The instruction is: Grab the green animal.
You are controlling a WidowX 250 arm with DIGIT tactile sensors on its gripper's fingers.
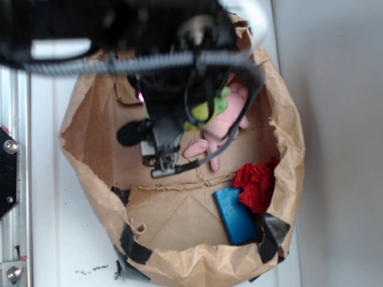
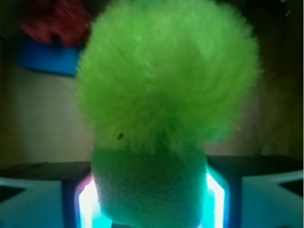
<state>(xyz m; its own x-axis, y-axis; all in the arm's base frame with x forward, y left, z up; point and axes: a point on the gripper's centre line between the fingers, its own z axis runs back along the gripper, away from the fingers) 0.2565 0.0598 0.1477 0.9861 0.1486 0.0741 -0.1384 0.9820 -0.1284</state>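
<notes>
The hand (image 2: 149, 199) is pinching the green animal (image 2: 166, 95) by its darker end, inside the paper bag (image 1: 287, 149) toward the desk's far edge, beside the pink plush (image 1: 224, 122). The grasp looks made; next calls for a straight lift clear of the bag.

The fuzzy plush green animal (image 2: 166, 80) is yellow-green above and darker green below. At lower right of the exterior view, a flat blue rectangular block (image 1: 234, 214) lies beside a crumpled red cloth (image 1: 257, 182), inside a plain brown paper bag (image 1: 179, 263).
</notes>
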